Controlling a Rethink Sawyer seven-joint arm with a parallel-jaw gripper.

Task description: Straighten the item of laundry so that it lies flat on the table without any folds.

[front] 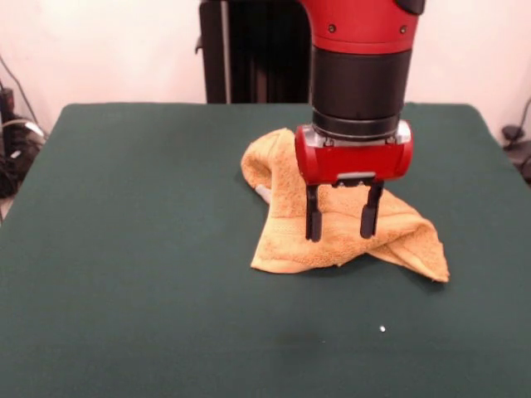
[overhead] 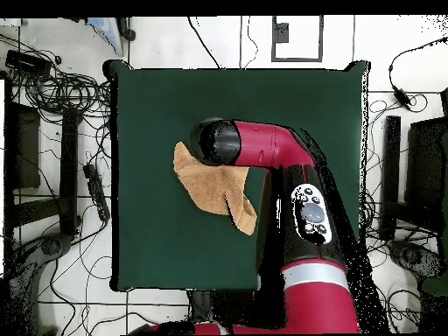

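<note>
The towel (front: 332, 228) lies crumpled and folded over near the middle of the desk (front: 124, 274), a little toward its far edge. The claw (front: 341, 217) hangs just in front of it, released and grasping nothing. Closing on the cloth risks pinching several layers together, so the folds would only drag.

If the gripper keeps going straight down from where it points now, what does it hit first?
Most likely the bare table just in front of the crumpled towel: the open gripper points down with its fingers in front of the folds. Its height is unclear; the table lies beneath.
</note>
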